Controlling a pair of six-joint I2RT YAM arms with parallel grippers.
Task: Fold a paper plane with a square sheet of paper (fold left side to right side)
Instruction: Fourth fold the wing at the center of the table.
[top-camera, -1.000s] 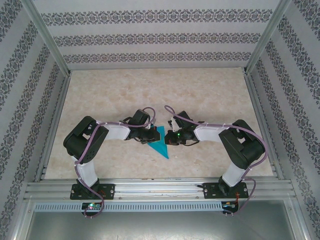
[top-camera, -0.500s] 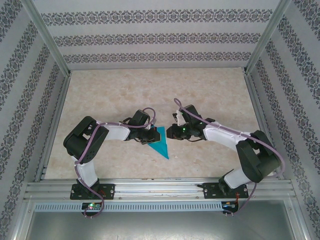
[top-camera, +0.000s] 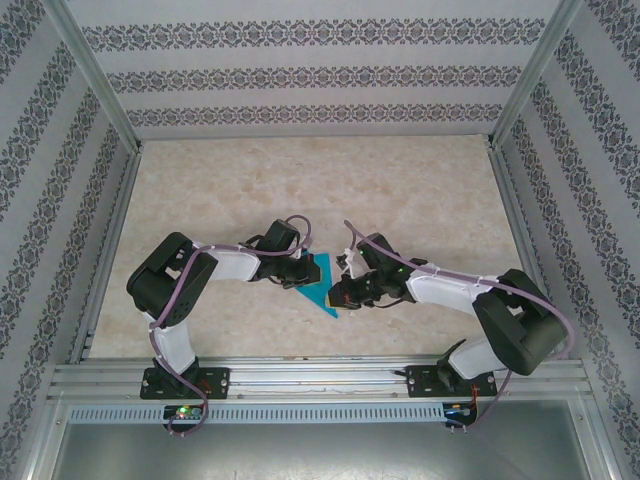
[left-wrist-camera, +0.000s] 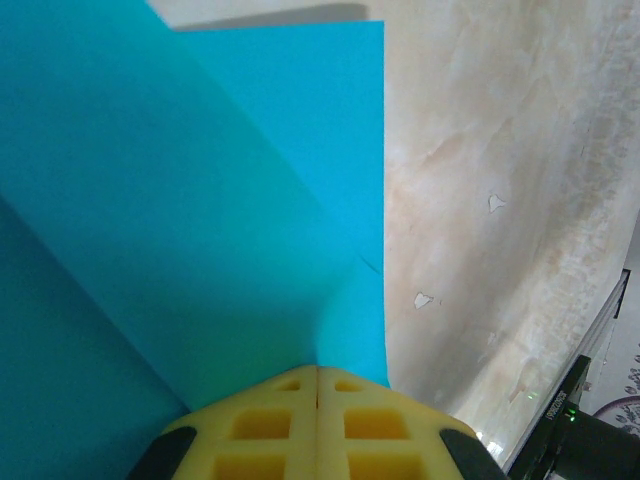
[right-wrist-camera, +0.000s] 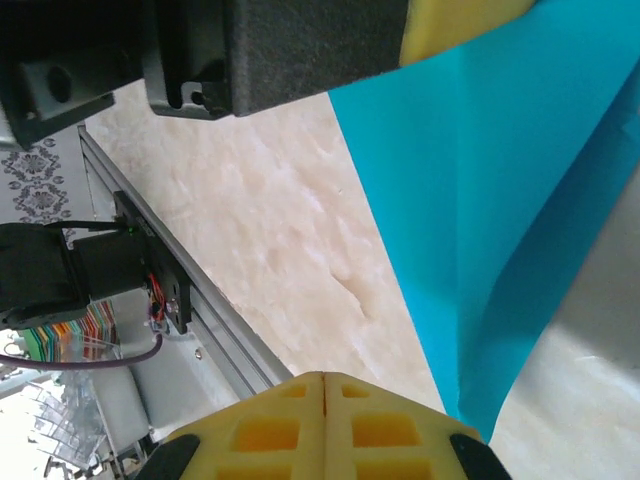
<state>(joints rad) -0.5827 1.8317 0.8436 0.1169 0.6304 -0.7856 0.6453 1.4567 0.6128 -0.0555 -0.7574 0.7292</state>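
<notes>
Centre frame on the desk (top-camera: 300, 190), the folded square sheet of paper (top-camera: 322, 285) lies pinned under the closed, empty left end effector (top-camera: 300, 272) while the closed, empty right end effector (top-camera: 343, 296), at its lower tip, should press the crease without dragging.

FYI your left arm (top-camera: 170, 280) / right arm (top-camera: 450, 290): black joints, white link shells | cables (top-camera: 300, 228): lilac, looped off wrists | finger pads (left-wrist-camera: 270, 425): yellow, square-pocket grid | right-wrist LED (top-camera: 398, 266): green | bases (top-camera: 185, 380): black plates
</notes>
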